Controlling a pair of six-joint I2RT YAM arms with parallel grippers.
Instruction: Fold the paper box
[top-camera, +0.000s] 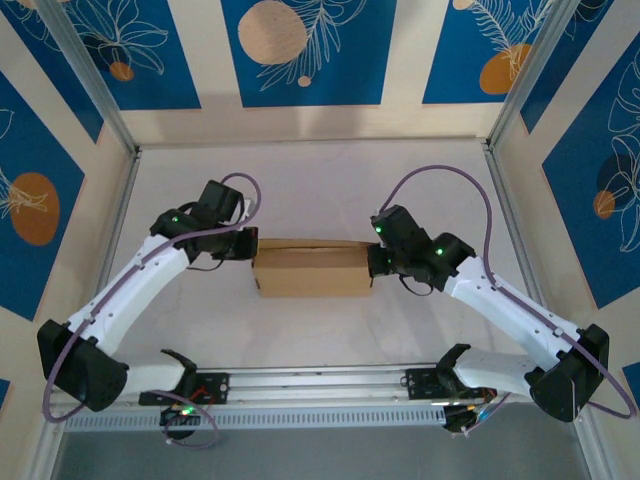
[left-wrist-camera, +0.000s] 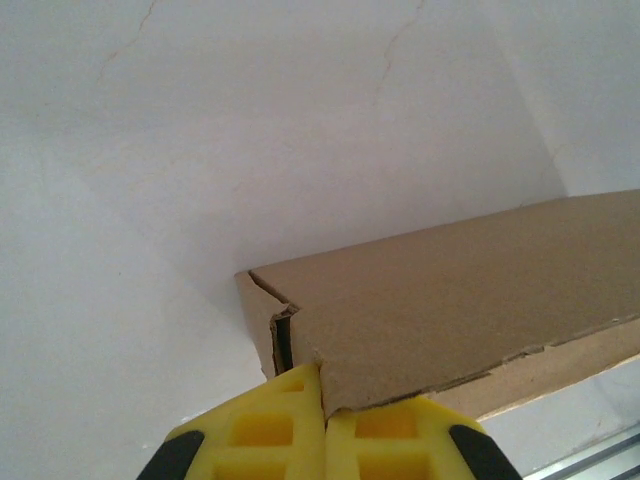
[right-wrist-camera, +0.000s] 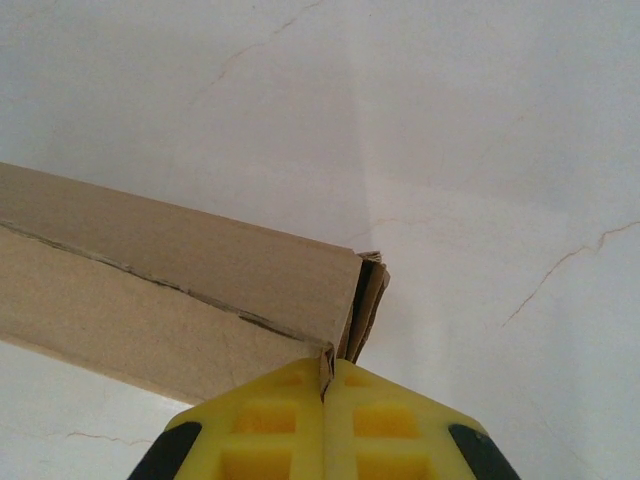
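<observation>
Left gripper (left-wrist-camera: 322, 392), right gripper (right-wrist-camera: 325, 385), pinching brown paper box (top-camera: 310, 270)

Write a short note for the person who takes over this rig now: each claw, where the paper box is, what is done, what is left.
Left claw: shut on the left end of the paper box, pinching a cardboard edge at the corner.
Right claw: shut on the right end, on the layered flap edges.
Box: above the middle of the table, held between both claws.
Done: the box looks folded and closed.
Left: probably press the lid seam and end flaps, which show small gaps, then release both claws.
</observation>
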